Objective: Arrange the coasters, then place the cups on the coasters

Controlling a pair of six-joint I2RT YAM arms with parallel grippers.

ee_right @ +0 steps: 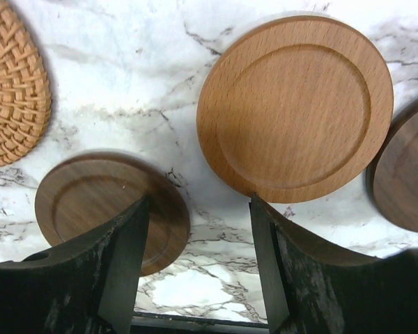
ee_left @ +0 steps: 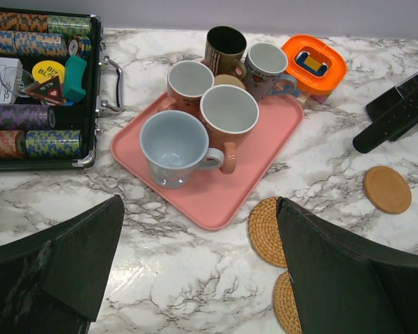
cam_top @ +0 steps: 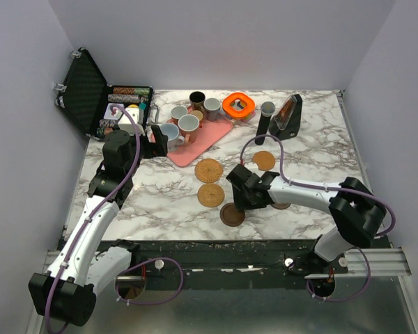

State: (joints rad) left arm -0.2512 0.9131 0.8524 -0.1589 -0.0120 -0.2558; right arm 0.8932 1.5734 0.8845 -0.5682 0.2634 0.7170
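Observation:
Several cups stand crowded on a pink tray (ee_left: 265,160): a pale blue one (ee_left: 174,146) nearest, two pinkish-brown ones (ee_left: 228,115), a grey one (ee_left: 266,66) and a dark one (ee_left: 225,45) behind. My left gripper (ee_left: 198,209) hovers open high above the table, just left of the tray, with only marble between its fingers. My right gripper (ee_right: 198,216) is open low over the table, between a dark coaster (ee_right: 111,209) and a light tan coaster (ee_right: 295,104), holding neither. Two woven coasters (cam_top: 208,170) lie in a column, a dark one (cam_top: 232,214) below them and a tan one (cam_top: 264,161) to the right.
An open black case of poker chips (cam_top: 101,97) sits at the back left. An orange ring-shaped object (cam_top: 238,104), a tall black cylinder (cam_top: 266,118) and a black wedge-shaped box (cam_top: 288,118) stand along the back. The table's near edge (cam_top: 216,240) is close below the coasters.

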